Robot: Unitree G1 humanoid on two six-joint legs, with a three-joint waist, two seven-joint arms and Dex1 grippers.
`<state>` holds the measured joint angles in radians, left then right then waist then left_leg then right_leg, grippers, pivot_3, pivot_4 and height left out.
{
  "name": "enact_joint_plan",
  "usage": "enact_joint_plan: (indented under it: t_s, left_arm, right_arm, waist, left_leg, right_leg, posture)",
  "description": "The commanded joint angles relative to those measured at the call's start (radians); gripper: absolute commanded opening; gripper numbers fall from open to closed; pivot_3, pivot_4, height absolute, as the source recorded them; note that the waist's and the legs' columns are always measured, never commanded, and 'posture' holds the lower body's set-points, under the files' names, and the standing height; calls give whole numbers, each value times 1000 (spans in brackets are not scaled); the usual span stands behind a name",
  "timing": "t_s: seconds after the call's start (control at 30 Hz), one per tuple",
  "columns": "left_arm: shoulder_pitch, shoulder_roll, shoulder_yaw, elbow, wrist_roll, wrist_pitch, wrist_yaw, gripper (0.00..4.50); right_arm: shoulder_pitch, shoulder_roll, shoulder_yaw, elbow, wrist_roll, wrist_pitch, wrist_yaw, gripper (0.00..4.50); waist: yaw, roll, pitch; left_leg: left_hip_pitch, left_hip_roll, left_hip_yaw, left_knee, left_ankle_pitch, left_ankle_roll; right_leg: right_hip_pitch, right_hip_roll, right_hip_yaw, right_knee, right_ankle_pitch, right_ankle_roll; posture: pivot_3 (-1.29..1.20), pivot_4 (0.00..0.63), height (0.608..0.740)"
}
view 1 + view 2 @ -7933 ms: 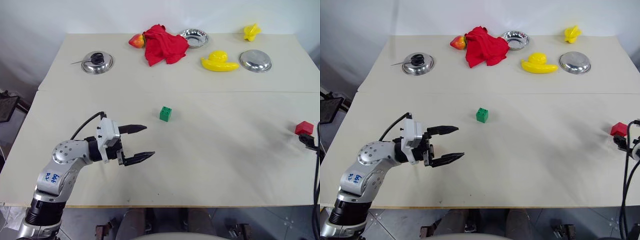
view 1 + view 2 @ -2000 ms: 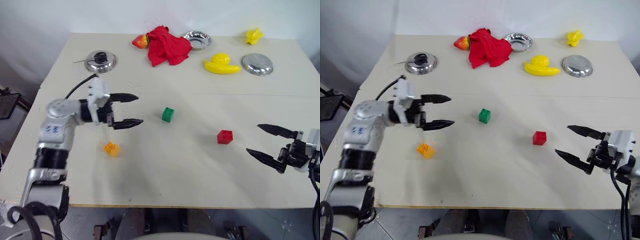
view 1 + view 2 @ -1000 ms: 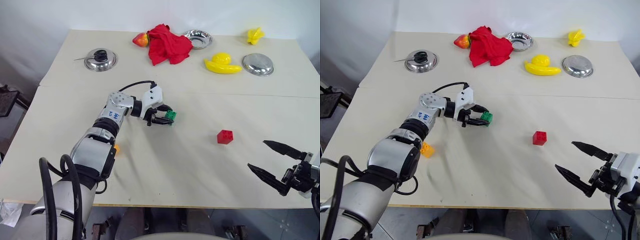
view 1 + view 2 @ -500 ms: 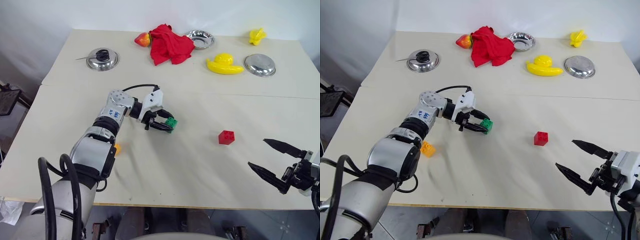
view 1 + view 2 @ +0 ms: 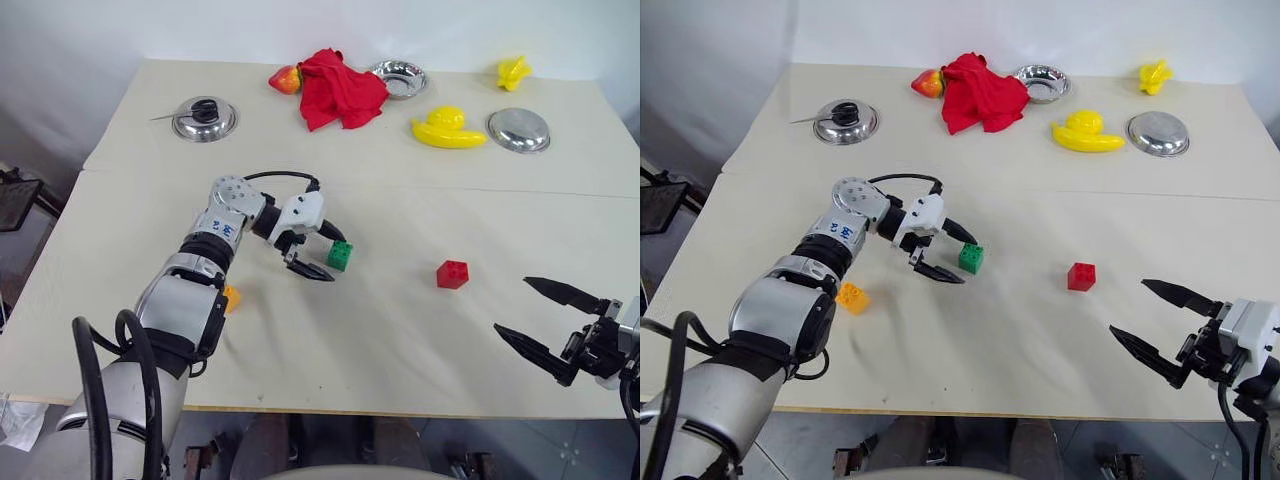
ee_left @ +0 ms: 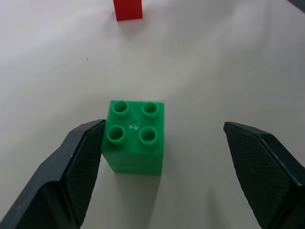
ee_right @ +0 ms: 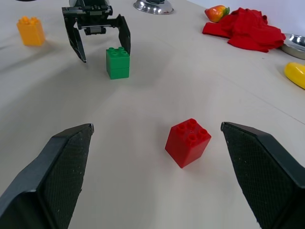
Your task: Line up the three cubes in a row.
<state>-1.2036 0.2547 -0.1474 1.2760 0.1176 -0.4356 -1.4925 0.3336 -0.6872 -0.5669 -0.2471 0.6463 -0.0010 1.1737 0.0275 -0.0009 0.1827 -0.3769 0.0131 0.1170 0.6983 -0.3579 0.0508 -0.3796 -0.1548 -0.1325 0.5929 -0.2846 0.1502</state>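
- Near frame centre of the left eye view: green cube (image 5: 340, 255) standing on the table (image 5: 400, 330), between the spread fingers of the left gripper (image 5: 318, 252), one finger just beside it, not gripped.
- Right of it: red cube (image 5: 452, 274).
- Lower right: right gripper (image 5: 543, 320) agape, empty, apart from the red cube.
- Left of centre: orange-yellow cube (image 5: 851, 296).

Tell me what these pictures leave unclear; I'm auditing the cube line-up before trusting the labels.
- Orange cube: partly hidden behind the left forearm in the left eye view.
- Green cube: whether one finger of the left pincer touches its side, left wrist view; the edges merge.
- Fruit: partly covered by the red cloth.
- Red cube: cut off by the left wrist view's edge.
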Motion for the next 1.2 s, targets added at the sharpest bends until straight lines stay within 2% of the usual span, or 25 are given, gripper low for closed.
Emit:
enact_joint_plan:
  t_s: [0.03, 0.23, 0.33, 0.57, 0.73, 0.93, 1.2]
  left_arm:
    - [-28, -11, -13, 12, 25, -24, 25, 4187]
    - [-41, -23, -11, 26, 35, 0, 62, 4187]
    - [-40, -22, -11, 27, 37, 21, 66, 3575]
    - [-47, -28, -16, 2, 41, 43, 104, 1474]
    - [-70, -80, -35, -87, 40, 177, 127, 1488]
    - [-24, -163, -75, -244, 35, 370, 179, 1488]
    - [8, -184, -127, -247, 62, 418, 258, 1488]
  right_arm:
    - [12, -7, -22, -12, 6, -11, 5, 4500]
    - [34, 5, -27, -30, 6, -18, -1, 4500]
    - [43, 11, -23, -34, 3, -24, -8, 4500]
    - [34, 11, -19, -18, -2, -33, -9, 4500]
    - [33, -7, -42, 14, 1, -37, 8, 4500]
    - [53, -13, -73, 44, 4, -44, 32, 4500]
    - [99, -4, -100, 71, 2, -51, 60, 4500]
  waist:
    - [-1, 0, 0]
    - [-3, 0, 0]
    - [-3, 0, 0]
    - [-3, 0, 0]
    - [1, 0, 0]
    - [-1, 0, 0]
    - [-3, 0, 0]
  left_leg:
    - [0, 0, 0, 0, 0, 0]
    - [0, 0, 0, 0, 0, 0]
    - [0, 0, 0, 0, 0, 0]
    - [0, 0, 0, 0, 0, 0]
    - [-1, -1, 0, 1, 0, 0]
    - [0, -1, 0, 0, 0, 1]
    - [0, 0, 0, 1, 0, 1]
  right_leg:
    - [0, 0, 0, 0, 0, 0]
    - [0, 0, 0, 0, 0, 0]
    - [0, 0, 0, 0, 0, 0]
    - [0, 0, 0, 1, 0, 0]
    - [0, 0, 0, 0, 0, 0]
    - [0, 0, 0, 0, 0, 0]
    - [0, 0, 1, 0, 0, 0]
  posture:
    - [0, 150, 740]
    - [0, 150, 740]
    - [0, 150, 740]
    - [0, 150, 740]
    - [0, 150, 740]
    - [0, 150, 740]
    - [0, 150, 740]
